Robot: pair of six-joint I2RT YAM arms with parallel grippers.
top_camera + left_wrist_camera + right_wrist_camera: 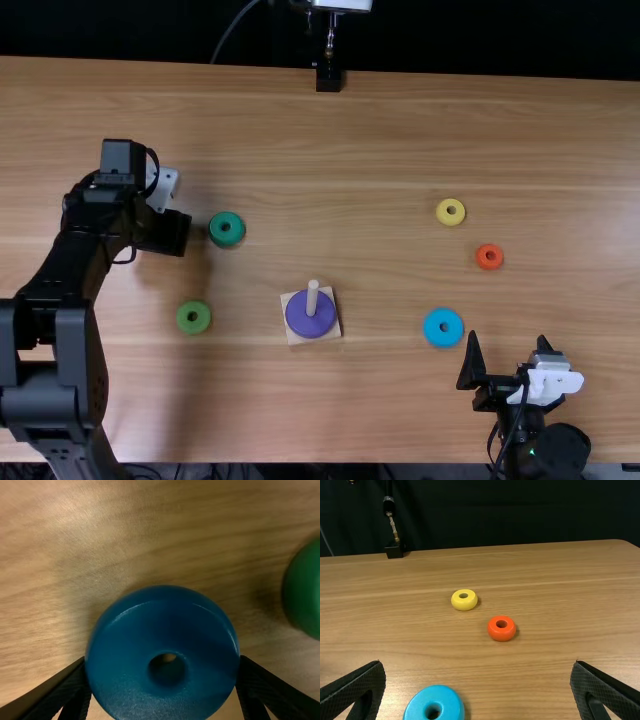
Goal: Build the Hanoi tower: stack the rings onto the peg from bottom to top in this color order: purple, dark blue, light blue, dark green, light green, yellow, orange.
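1. Right and nearer than the peg, the black two-fingered right gripper stands open and empty.
2. Beside it, right of the peg, lies the glossy light blue round ring, probably painted wood or plastic. It looks rigid and light; take it across its full width, at the rounded rim.
3. Left of the peg lies the smaller light green round ring, apparently the same hard stuff, flat on the table.
4. The pale wooden peg rises from a square pale wooden base, with the glossy purple round ring around it. The base could slide if pushed sideways, so lower rings straight down.
5. Beyond the peg, on its right, is the small, shiny orange round ring; its curved sides offer little bite, so grip low and centred.
6. Beyond the peg, on its left, the black left gripper is closed on the smooth dark blue round ring, clasping opposite sides, hole exposed. The hold suits threading; the slick rim may tilt if it catches the peg's tip.
7. Near that grip lies the glossy dark green round ring, stiff, unlikely to be fragile.
8. Farthest, right of the peg, is the small, glossy yellow round ring; squeeze it evenly across the middle.
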